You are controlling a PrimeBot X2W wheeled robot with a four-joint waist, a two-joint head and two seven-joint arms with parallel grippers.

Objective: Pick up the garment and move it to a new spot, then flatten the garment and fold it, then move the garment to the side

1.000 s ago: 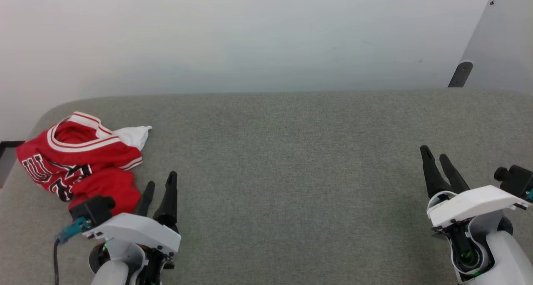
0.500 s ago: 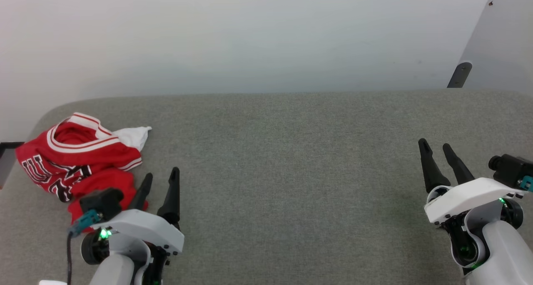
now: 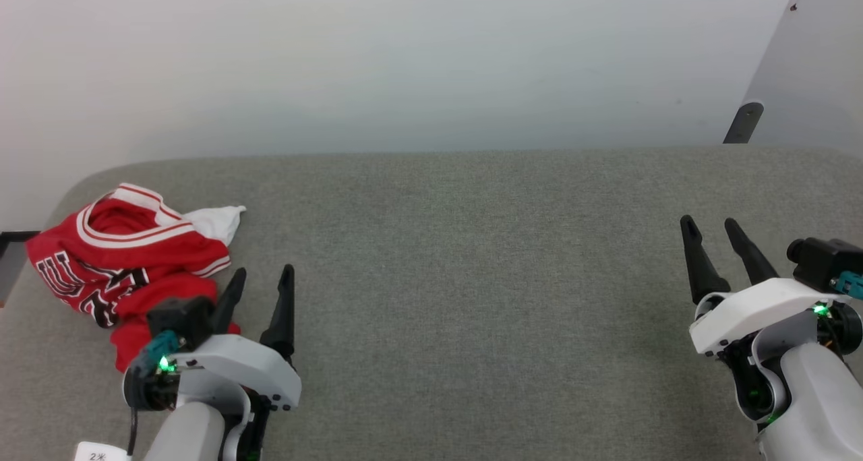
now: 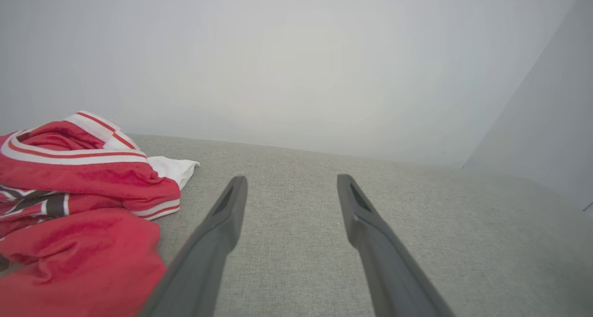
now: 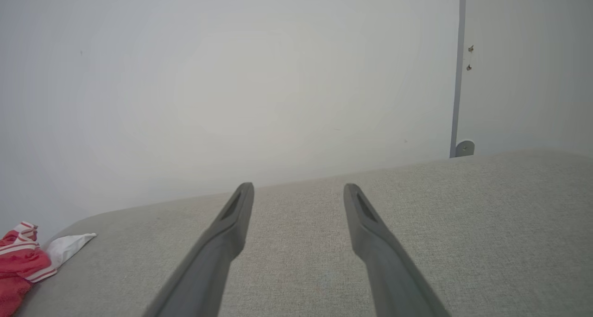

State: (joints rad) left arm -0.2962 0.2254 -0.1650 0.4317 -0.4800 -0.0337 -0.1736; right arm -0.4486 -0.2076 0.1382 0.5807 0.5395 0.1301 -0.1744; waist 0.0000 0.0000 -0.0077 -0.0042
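Note:
The garment (image 3: 128, 259), a red jersey with white striped trim, black lettering and a white sleeve end, lies crumpled at the far left of the grey padded surface (image 3: 472, 279). In the left wrist view the garment (image 4: 69, 201) bunches at the left, beside the left finger. My left gripper (image 3: 264, 278) stands open just right of the garment's near edge, nothing between its fingers. My right gripper (image 3: 708, 225) is open and empty at the far right. The right wrist view catches the garment (image 5: 21, 259) at its lower left, far from the right gripper (image 5: 299, 189).
A pale wall (image 3: 404, 56) rises behind the surface. A grey panel (image 3: 809, 77) with a dark bracket (image 3: 741, 120) stands at the back right. The surface's rounded left edge (image 3: 40, 211) runs close to the garment.
My left gripper has shifted slightly up and rightward beside the garment. My right gripper has risen a little. The garment has not moved.

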